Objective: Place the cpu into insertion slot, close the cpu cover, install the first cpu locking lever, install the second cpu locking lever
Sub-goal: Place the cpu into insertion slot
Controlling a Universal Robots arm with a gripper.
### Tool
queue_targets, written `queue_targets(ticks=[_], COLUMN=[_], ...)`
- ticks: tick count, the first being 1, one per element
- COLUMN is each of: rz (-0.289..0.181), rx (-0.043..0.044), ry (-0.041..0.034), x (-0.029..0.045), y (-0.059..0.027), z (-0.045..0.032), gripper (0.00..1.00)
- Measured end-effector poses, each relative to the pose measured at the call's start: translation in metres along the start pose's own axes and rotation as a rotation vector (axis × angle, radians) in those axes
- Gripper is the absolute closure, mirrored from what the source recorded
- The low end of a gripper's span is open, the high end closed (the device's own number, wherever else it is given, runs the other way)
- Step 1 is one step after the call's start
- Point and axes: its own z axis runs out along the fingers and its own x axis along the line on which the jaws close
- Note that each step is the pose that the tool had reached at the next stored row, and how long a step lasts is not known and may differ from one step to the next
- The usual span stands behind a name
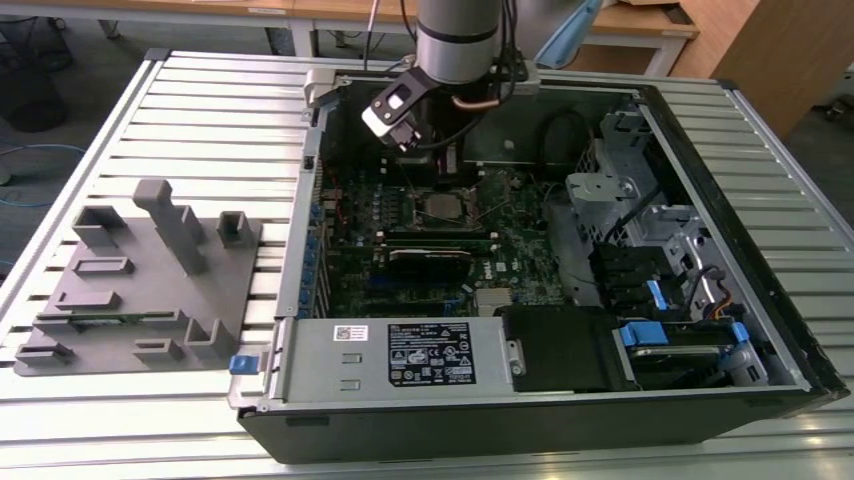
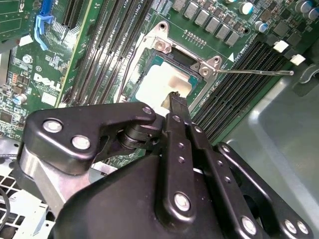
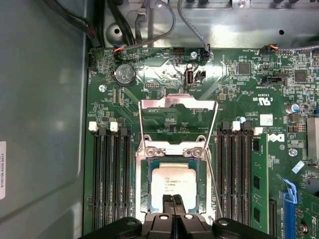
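1. Gripper (image 3: 173, 198) shut down to a sliver, nothing between my fingers. Tips hang over the cpu (image 3: 173, 180); contact I cannot tell.
2. Cpu lies flat in the insertion slot (image 3: 143, 191), pale top up.
3. Cpu cover (image 3: 177, 102) looks tilted up, off the cpu, on the slot's side away from my fingers.
4. Slot sits on the green board in the open computer case (image 1: 561, 425), far half. Case rests on the slatted table (image 1: 200, 110), grey fixture (image 1: 147, 290) at the exterior view's left.
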Motion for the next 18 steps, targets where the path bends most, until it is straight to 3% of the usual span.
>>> queue_targets(ticks=[18], rz=[0.000], rx=[0.0002], ry=[-0.0002], x=[-0.0003], y=[-0.0007], z=[0.0120], gripper=[0.89])
